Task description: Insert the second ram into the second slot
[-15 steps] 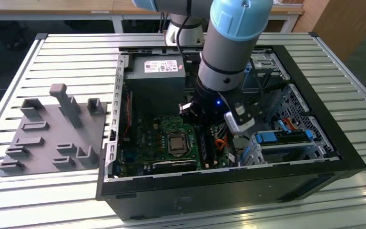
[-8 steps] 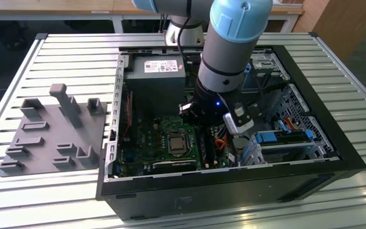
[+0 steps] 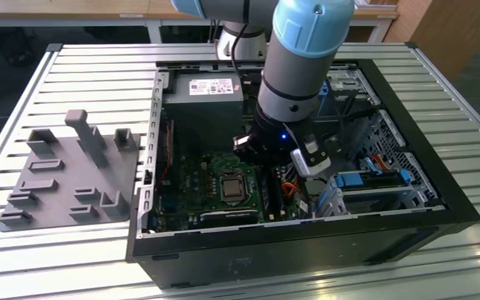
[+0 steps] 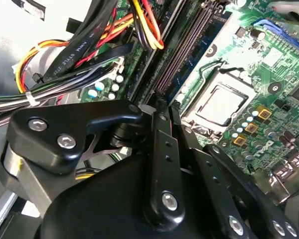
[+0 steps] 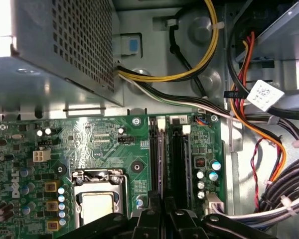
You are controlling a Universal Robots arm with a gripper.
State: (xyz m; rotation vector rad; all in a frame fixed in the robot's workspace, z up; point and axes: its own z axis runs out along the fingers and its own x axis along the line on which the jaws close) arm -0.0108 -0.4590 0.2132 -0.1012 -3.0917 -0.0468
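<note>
The fingers (image 4: 162, 149) are drawn together, holding nothing, just above the thin upper edge of the second ram (image 5: 158, 159). In the first wrist view the second ram shows edge-on as a narrow strip running straight away from them. Its long axis lies along the memory slot (image 5: 153, 149) under it, so board and slot are in line. The ram sits directly beneath the fingers, not off to a side. How deep it is seated I cannot tell. A neighbouring slot (image 5: 177, 159) runs parallel just beside it, with the processor socket (image 5: 97, 199) near on the other side. Around them stands the open computer case (image 3: 440, 187) on the slatted table (image 3: 98, 69).
</note>
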